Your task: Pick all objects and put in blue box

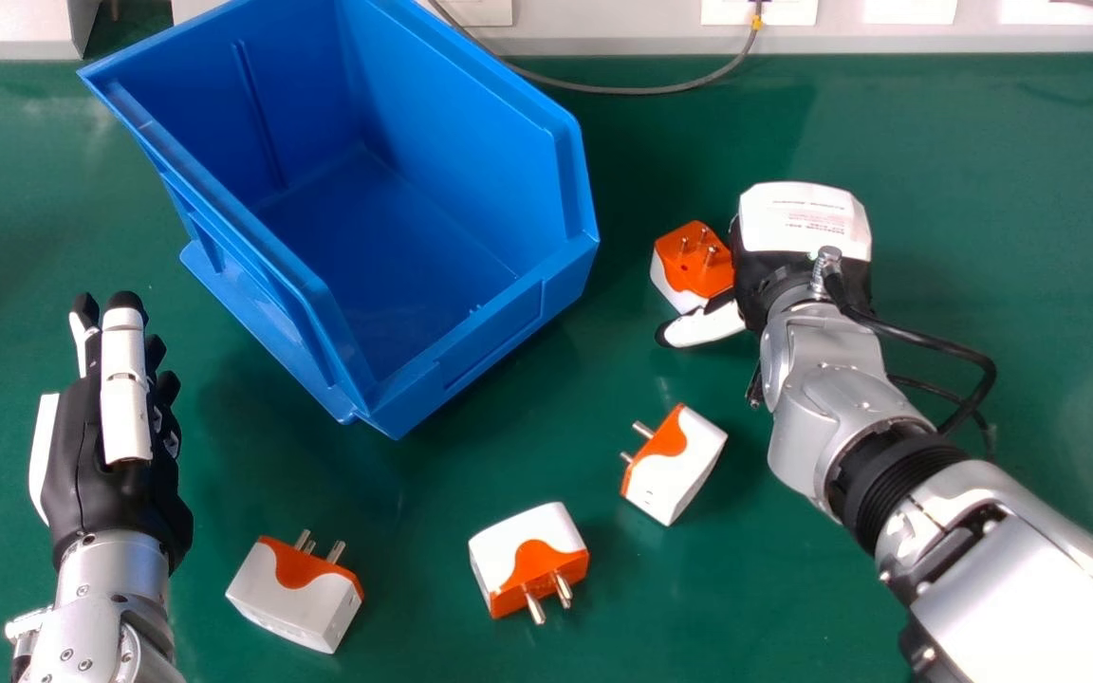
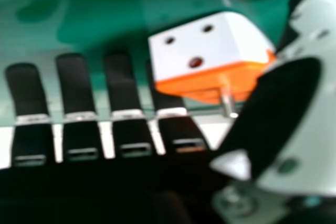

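My right hand [image 1: 798, 228] is low over the table beside an orange and white plug adapter [image 1: 695, 261], its thumb along the adapter's near side. In the right hand view, the adapter [image 2: 202, 45] lies between the thumb and the straight fingers of my right hand [image 2: 123, 85], which are not curled round it. Three similar adapters lie nearer on the table: one [image 1: 684, 465] below the right wrist, another [image 1: 527, 555] at the front middle, a third [image 1: 295, 593] at the front left. The blue box [image 1: 395, 237] stands left of centre, its visible floor bare. My left hand [image 1: 115, 417] is open at the left.
A grey cable [image 1: 641, 91] loops over the green table's [image 1: 1011, 190] back edge, behind the box. White panels [image 1: 603, 38] run along the back. A black cable [image 1: 945, 346] hangs off the right wrist.
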